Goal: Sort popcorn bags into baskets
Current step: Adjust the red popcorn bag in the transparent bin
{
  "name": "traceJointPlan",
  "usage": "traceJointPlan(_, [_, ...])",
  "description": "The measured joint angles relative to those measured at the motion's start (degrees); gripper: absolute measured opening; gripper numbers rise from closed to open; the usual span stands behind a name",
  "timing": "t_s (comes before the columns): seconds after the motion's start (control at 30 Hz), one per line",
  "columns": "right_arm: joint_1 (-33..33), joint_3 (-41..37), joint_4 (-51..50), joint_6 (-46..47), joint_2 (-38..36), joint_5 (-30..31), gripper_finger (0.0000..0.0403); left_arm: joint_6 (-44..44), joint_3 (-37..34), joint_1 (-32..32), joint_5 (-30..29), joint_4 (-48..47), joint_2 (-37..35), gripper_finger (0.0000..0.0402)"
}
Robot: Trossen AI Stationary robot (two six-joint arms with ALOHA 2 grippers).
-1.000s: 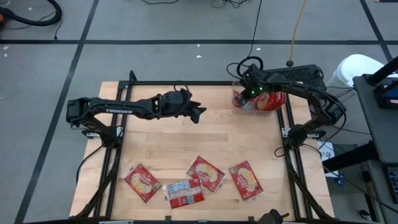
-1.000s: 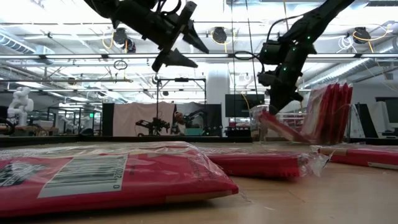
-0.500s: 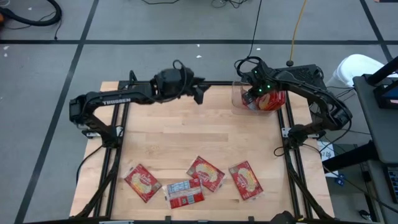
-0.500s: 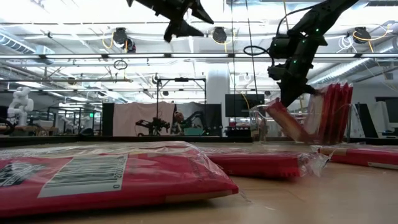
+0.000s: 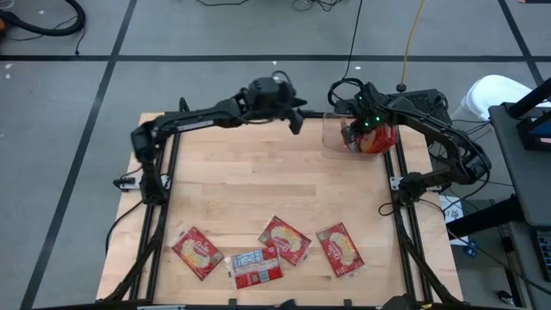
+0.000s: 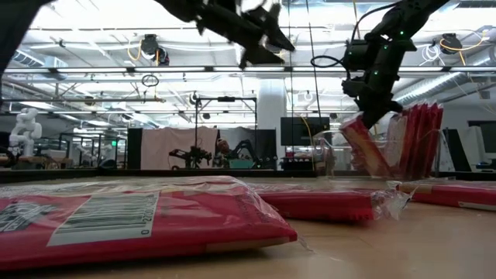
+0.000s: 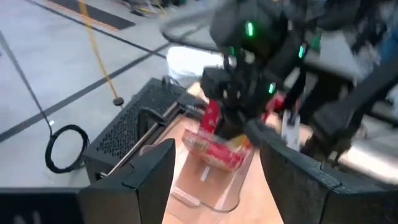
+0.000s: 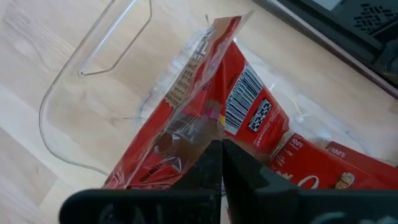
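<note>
Right pincer [image 8: 219,163] tight on popcorn bag [image 8: 205,106] over bin [image 8: 93,87].

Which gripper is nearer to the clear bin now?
Right. The right gripper is in the bin, shut on a bag. The left gripper hovers beside it.

You cannot count the popcorn bags [image 5: 379,138] inside the clear bin [image 5: 331,138] at the table's far right corner: the right arm covers them. The low view crops the nearest bag [image 6: 132,221] at its left edge.
</note>
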Motion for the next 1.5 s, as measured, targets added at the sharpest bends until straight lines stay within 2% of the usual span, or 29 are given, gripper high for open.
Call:
traceJointPlan(0.17, [-0.02, 0.00, -0.39, 0.00, 0.00, 0.27, 0.0000, 10.62, 5.44, -0.87, 4.58, 0.26, 8.22, 0.0241])
traceJointPlan(0.27, [-0.02, 0.00, -0.78, 0.00, 0.02, 0.31, 0.0000, 13.68, 7.67, -1.57, 7.23, 0.15, 12.06, 0.0241])
traceJointPlan(0.47, [-0.18, 0.00, -2.91, -0.87, -1.49, 2.07, 0.0000, 15.40, 10.44, -2.17, 8.78, 0.89, 16.95, 0.0241])
traceJointPlan(0.7, [-1.60, 0.00, -5.97, -0.83, -3.97, 4.79, 0.0000, 14.71, 10.60, -2.33, 8.79, 7.32, 21.42, 0.0241])
traceJointPlan(0.87, [-2.57, 0.00, -6.38, 0.05, -5.41, 6.48, 0.0000, 13.57, 10.60, -2.34, 8.73, 10.72, 23.16, 0.0241])
traceJointPlan(1.13, [-3.69, 0.00, -8.29, 0.63, -5.73, 7.85, 0.0000, 13.52, 10.55, -2.56, 8.32, 10.95, 23.18, 0.0241])
traceJointPlan(1.27, [-3.67, 0.00, -9.10, 0.57, -5.73, 10.52, 0.0000, 13.44, 10.54, -2.87, 8.18, 11.08, 23.18, 0.0241])
traceJointPlan(1.5, [-3.67, 0.00, -9.12, 0.50, -5.73, 10.50, 0.0000, 12.17, 10.53, -4.68, 8.16, 12.49, 23.18, 0.0241])
